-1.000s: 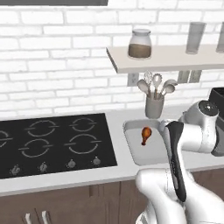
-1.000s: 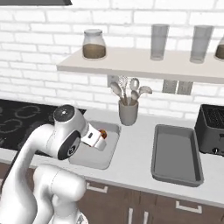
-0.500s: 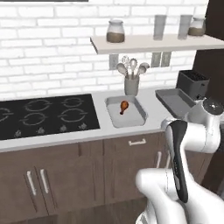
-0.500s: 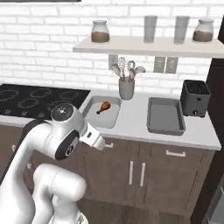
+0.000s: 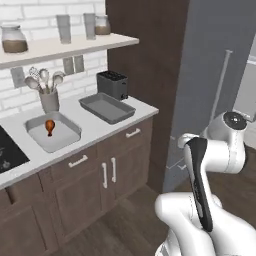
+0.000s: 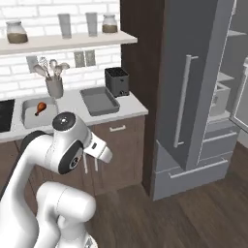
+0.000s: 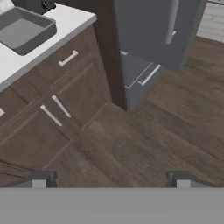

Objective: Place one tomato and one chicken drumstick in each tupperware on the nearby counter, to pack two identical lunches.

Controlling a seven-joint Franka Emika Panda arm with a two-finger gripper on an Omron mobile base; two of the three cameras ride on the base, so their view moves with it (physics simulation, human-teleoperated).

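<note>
Left base view: one chicken drumstick (image 5: 49, 126) already lies in the lighter grey tupperware (image 5: 71, 136) on the tabletop (image 5: 107, 127), while the dark grey tupperware (image 5: 106, 107) to its right, near the black toaster (image 5: 112, 84), looks empty. No tomato is packed in either tray, as far as this small rendering lets me judge. Roughly a quarter done. In the hand view the fingers (image 7: 38, 179) stand wide apart, holding nothing, aimed at the wooden floor (image 7: 162, 122) beside the fridge (image 6: 191, 77).
</note>
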